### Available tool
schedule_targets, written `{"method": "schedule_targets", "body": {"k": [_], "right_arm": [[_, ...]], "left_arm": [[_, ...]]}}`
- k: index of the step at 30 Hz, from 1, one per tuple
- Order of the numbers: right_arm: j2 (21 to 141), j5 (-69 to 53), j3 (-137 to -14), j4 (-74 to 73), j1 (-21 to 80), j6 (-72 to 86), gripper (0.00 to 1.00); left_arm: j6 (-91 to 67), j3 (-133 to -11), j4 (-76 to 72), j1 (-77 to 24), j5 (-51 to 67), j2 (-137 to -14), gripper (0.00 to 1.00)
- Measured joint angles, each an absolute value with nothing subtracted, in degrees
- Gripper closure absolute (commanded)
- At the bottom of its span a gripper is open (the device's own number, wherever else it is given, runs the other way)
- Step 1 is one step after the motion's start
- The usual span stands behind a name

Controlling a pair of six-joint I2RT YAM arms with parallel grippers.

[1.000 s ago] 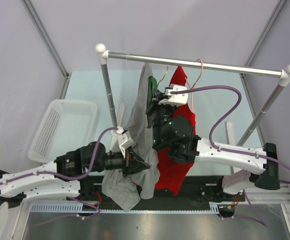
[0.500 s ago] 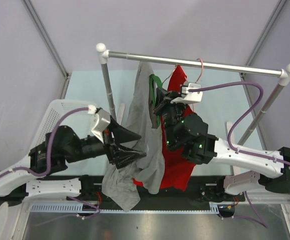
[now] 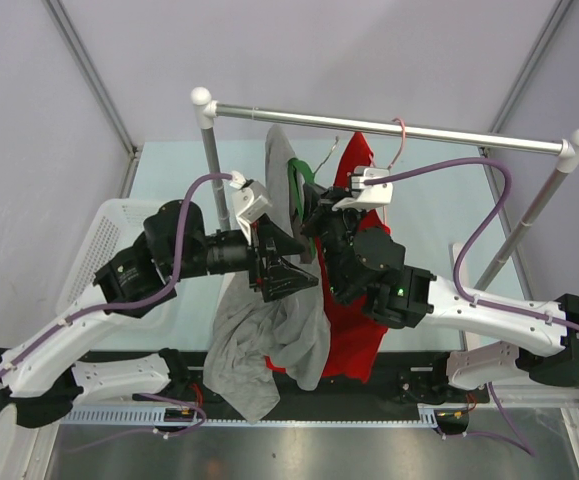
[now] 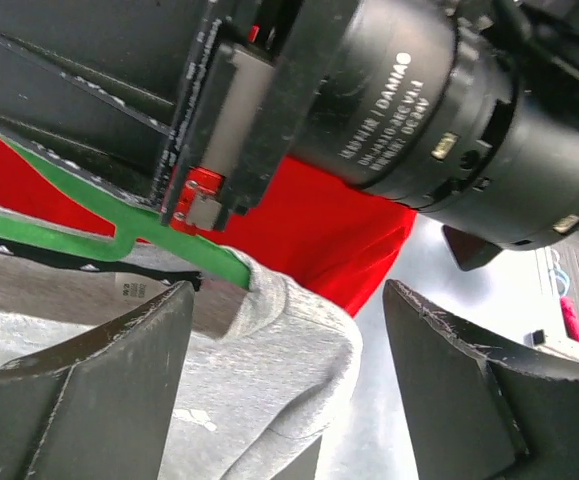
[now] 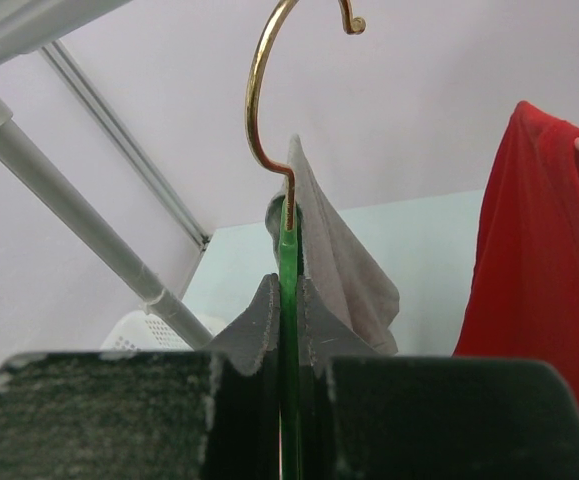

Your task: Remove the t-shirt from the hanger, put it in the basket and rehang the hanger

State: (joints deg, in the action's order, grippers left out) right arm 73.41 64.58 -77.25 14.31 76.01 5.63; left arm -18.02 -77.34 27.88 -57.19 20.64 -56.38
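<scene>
Two arms meet near the middle of the overhead view, just below the rail (image 3: 389,127). We see the right hand (image 5: 289,300) closed tight on the green hanger (image 5: 289,255), its two fingers pressed flat against either side of the hanger's neck. In the right wrist view the gold hook (image 5: 259,100) rises above that grip and stands apart from the rail, which sits at the upper left of that frame.

The grey t-shirt (image 3: 269,340) is draped on the hanger. One shoulder is bunched up by the hanger's neck, and the body hangs down toward the lower centre of the overhead frame.

We find the left hand (image 4: 289,295) open, with its fingers spread wide. The shirt's grey shoulder and collar lie in the gap between them, and neither finger pinches the cloth. In the left wrist view the hanger's green arm runs in from the left and disappears under that grey fold.

A red garment (image 3: 354,330) hangs just to the right of the grey one, behind the right arm. A white basket (image 3: 81,275) sits on the bench (image 3: 439,215) at the left, partly hidden by the left arm.
</scene>
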Motion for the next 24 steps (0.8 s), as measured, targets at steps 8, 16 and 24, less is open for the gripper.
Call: {"method": "schedule_targets", "body": {"k": [8, 16, 24], "right_arm": [[73.38, 63.90, -77.25, 13.41, 76.01, 6.85, 1.00], [73.36, 63.68, -77.25, 13.06, 76.01, 7.09, 1.00], [73.25, 63.55, -77.28, 12.73, 75.99, 7.09, 1.00]], "left_arm": [[-15.29, -77.34, 28.56, -54.39, 23.11, -57.10, 0.26], [-14.44, -76.71, 29.04, -54.19, 27.66, -58.06, 0.41], [-14.37, -76.55, 29.91, -54.19, 29.36, -58.06, 0.65]]}}
